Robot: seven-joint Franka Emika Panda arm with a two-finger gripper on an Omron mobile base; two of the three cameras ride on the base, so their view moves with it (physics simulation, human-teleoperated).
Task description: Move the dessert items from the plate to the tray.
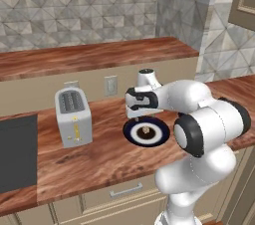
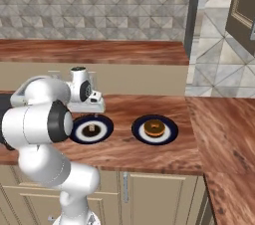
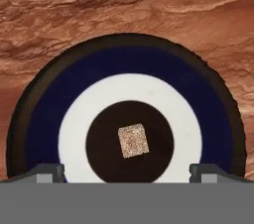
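Status: nothing moved yet, as far as the views show. No tray visible in any view, so can't say where the drop target sits.

Landmark = near plate (navy rim, white ring, dark centre), sitting on the wood counter.

- Small tan square piece lies dead centre of the near plate, in the dark middle. Also visible from the left base view and right base view. Untouched, flat on the plate.
- Second plate sits just beside the near plate, on its side away from the toaster, with a golden-brown doughnut in its middle. Also not picked.
- Toaster stands on the other side of the near plate, well apart from it.
- Dark slab at the counter edge beyond the toaster, cut off by the frame; can't tell what it is.

Gripper: jaws spread fully wide, holding nothing. It hangs over the near plate, pointing down, clear of the surface. In the hand view the tan piece sits between the two fingertips and slightly ahead of them, so alignment looks close but not quite centred.

Judgement: pre-grasp stage on the first item. Left to do: descend, close on the tan piece, carry to tray, then repeat for the doughnut and anything else. Piece is small and low, so the pinch probably needs to go nearly to the plate surface.
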